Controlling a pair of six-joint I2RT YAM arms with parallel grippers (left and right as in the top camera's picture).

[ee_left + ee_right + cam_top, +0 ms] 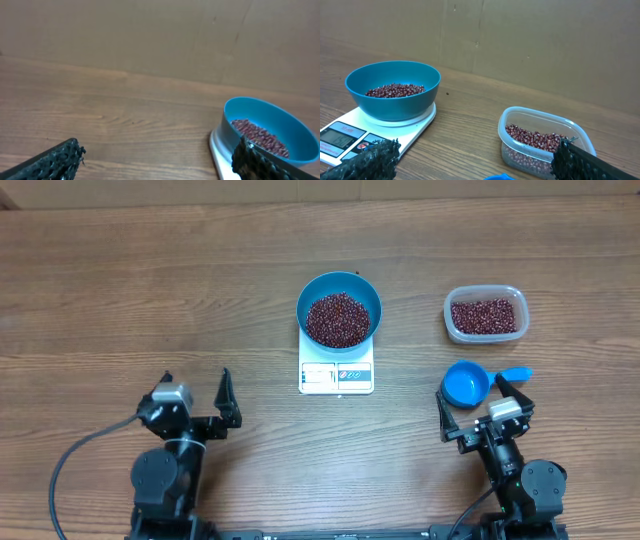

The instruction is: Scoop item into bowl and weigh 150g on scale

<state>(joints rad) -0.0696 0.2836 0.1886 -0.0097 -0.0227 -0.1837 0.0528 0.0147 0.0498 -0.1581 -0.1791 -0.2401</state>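
The left gripper (195,377) hangs over the near-left part of the counter (110,290) with its two fingers spread as wide as they go and nothing between them. Its wrist view shows wood and the scale's edge in the gap. The right gripper (473,152) stands just as wide at the near-right and also holds nothing.

Just ahead of the right gripper lies a small blue scoop (465,384), cup up, with its handle pointing to the right. From overhead the fingertips seem to flank it. Whether they touch it I cannot tell, as the wrist view catches only a blue sliver at its lower edge.

Beyond the scoop, apart from it, sits a clear plastic tub (484,289) with a deep layer of red-brown beans (484,316) in it.

Further left, near the middle of the counter, the white scale (337,377) sits square, its display panel facing the arms (the reading is too small to make out). The blue bowl (395,106) stands upright on the scale's platform and covers most of it. A low heap of the same beans (337,319) lies across the bowl's bottom, well below the rim.

A brown cardboard wall (545,40) rises behind the counter.
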